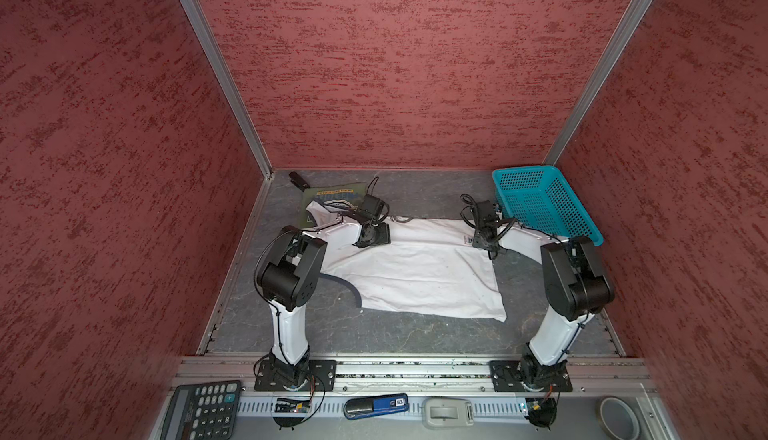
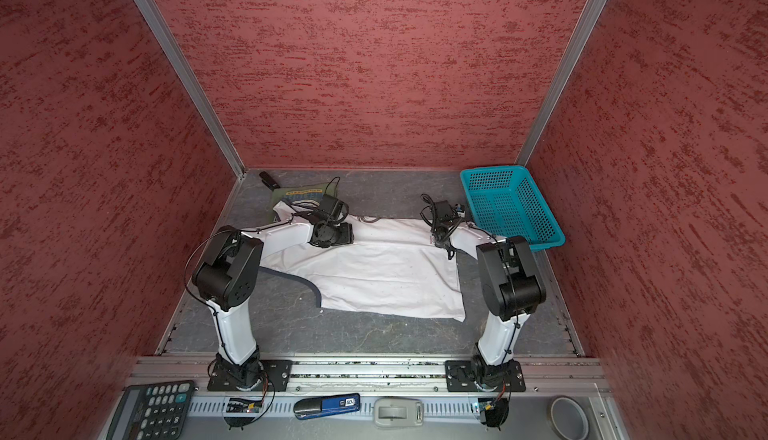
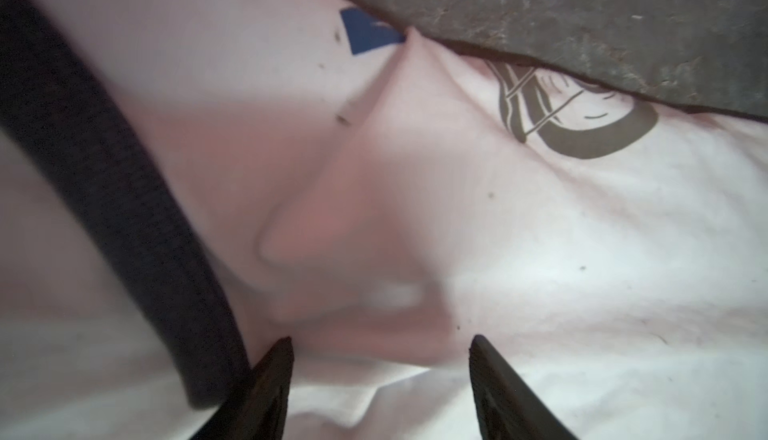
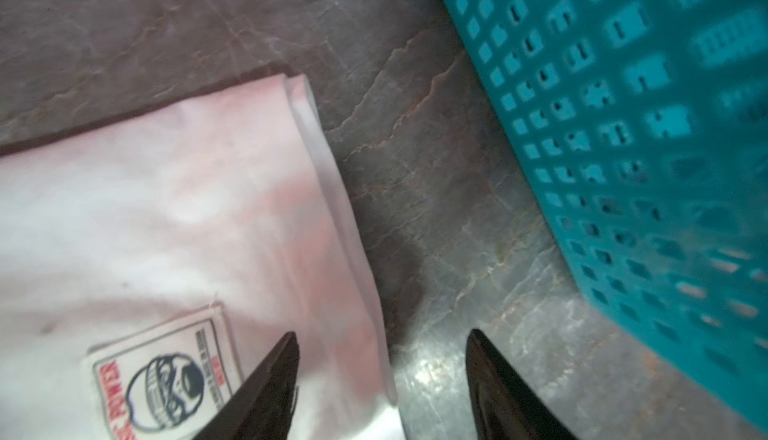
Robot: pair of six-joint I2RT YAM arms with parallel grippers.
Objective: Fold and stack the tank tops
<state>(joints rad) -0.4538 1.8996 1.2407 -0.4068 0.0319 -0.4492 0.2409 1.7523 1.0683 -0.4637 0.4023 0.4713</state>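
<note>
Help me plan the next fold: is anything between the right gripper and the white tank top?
Nothing visible. The right gripper, jaws open, hangs over an edge of the white tank top; the basket stands aside.

A sewn label (image 4: 162, 375) on the white tank top (image 4: 166, 209), just beside the right gripper (image 4: 382, 334), reads "POWER" in red with illegible small print, and the badge lettering on the olive tank top (image 1: 328, 201), beyond the left gripper (image 3: 380, 337), is too blurred to read.

White tank top (image 3: 540, 251), creased, fills the frame; grey trim (image 3: 104, 168) runs down the left, bare tabletop (image 3: 582, 10) upper right. Left gripper (image 3: 380, 340) fingers (image 3: 270, 388) parted, lower edge.
</note>
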